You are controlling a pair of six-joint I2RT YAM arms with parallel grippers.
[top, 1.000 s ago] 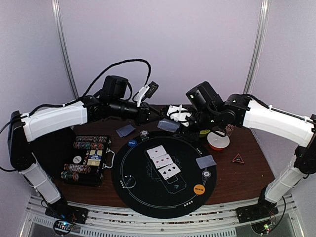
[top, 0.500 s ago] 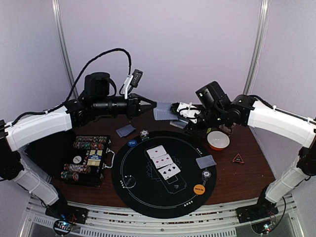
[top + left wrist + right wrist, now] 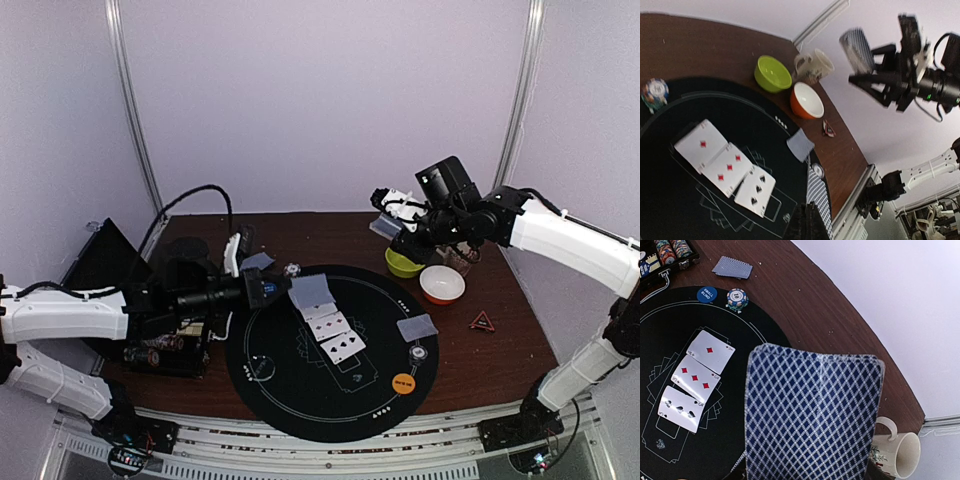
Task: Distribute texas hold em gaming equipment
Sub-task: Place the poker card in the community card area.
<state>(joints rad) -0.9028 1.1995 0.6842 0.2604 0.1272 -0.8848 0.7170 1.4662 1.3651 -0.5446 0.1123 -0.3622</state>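
My left gripper (image 3: 274, 290) is raised over the left of the black mat (image 3: 300, 400), shut on one blue-backed playing card (image 3: 312, 291). In the left wrist view this held card (image 3: 818, 197) shows its patterned back at a steep slant. My right gripper (image 3: 395, 224) hangs raised at the back right, holding a deck of blue-patterned cards (image 3: 812, 420) that hides its fingers. Three face-up cards (image 3: 330, 330) lie at the mat's centre. One face-down card (image 3: 417, 327) lies at the mat's right, with a white disc (image 3: 418, 352) and an orange disc (image 3: 404, 382) near it. A blue disc (image 3: 706, 293) and a chip stack (image 3: 737, 299) sit at the mat's far edge.
A green bowl (image 3: 403, 263), an orange-and-white bowl (image 3: 441, 285) and a patterned mug (image 3: 460, 258) stand at the right back. A red triangle (image 3: 483, 321) lies right of the mat. An open chip case (image 3: 175, 335) sits at the left. Another face-down card (image 3: 257, 262) lies behind the mat.
My left arm has swung down from the raised back position to above the mat's left side, carrying a card. My right gripper has drawn back to the right with the deck.
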